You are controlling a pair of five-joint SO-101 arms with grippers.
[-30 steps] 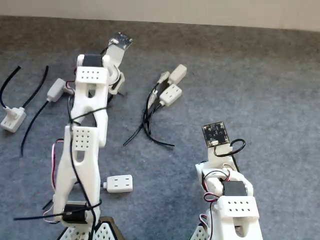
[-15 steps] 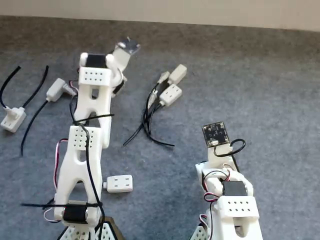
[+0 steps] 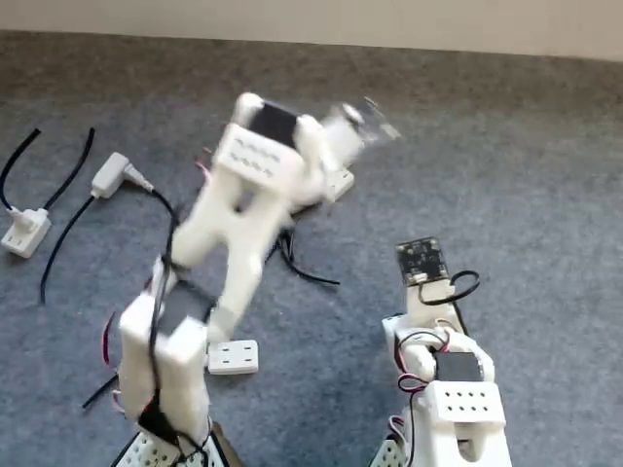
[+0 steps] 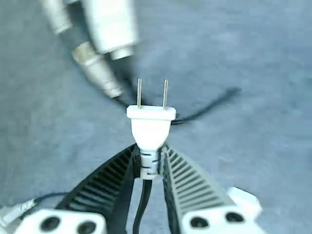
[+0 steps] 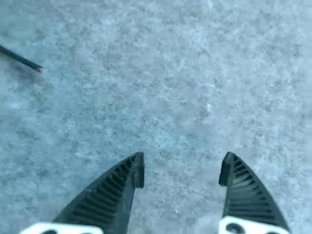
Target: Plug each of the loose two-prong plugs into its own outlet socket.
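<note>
A: Plug (image 4: pixel 150 127)?
B: Pinched by the neck in left end effector (image 4: pixel 150 148), prongs toward outlet socket (image 4: pixel 109 27), mid-tabletop, far side.
A: Right end effector (image 5: pixel 183 161)?
B: Spread wide, holding nothing, over tabletop (image 5: pixel 195 73), near right.

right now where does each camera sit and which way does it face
High view: fixed above, looking down on the grey carpet, left arm and right arm.
Left wrist view: on that wrist, looking along the left gripper, shut on a two-prong plug.
Right wrist view: on that wrist, looking down past the open right gripper at carpet.
High and left wrist views share the left gripper.
</note>
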